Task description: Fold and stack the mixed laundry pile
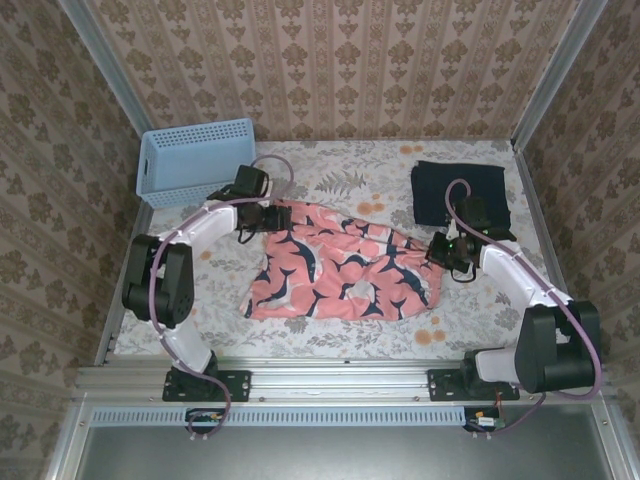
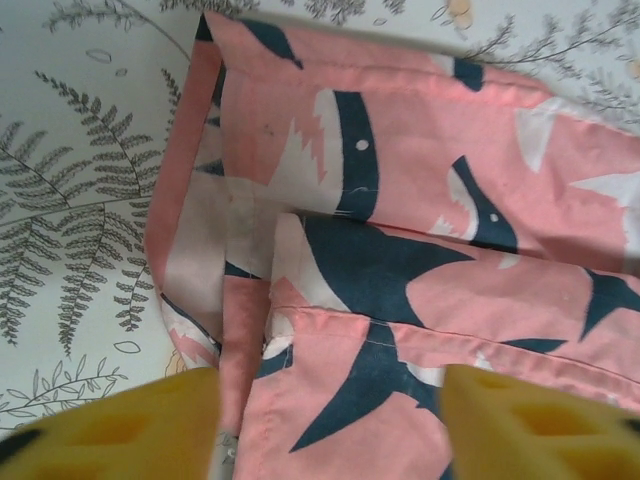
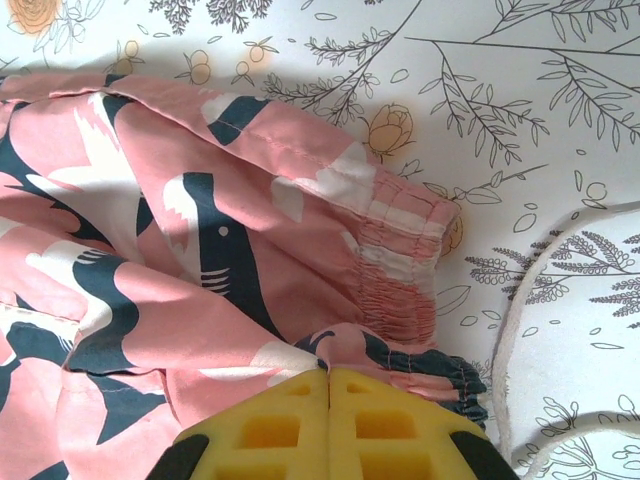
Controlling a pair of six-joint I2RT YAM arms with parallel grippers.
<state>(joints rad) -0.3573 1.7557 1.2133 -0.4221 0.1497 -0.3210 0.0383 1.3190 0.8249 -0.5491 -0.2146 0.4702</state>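
The coral-pink shark-print garment (image 1: pixel 345 265) lies spread across the middle of the tabletop (image 1: pixel 330 175), with the dark navy garment (image 1: pixel 460 190) folded flat at the far right. The right gripper (image 3: pixel 328 385) is closed, pinching the pink garment's gathered right edge. The left gripper (image 2: pixel 330 400) stands open over its far-left hem. A light blue basket (image 1: pixel 190 160) sits far left.

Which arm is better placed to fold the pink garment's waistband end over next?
Right. The right gripper is shut at the waistband of the coral-pink garment, apparently pinching it. The left gripper hangs open above the opposite end.
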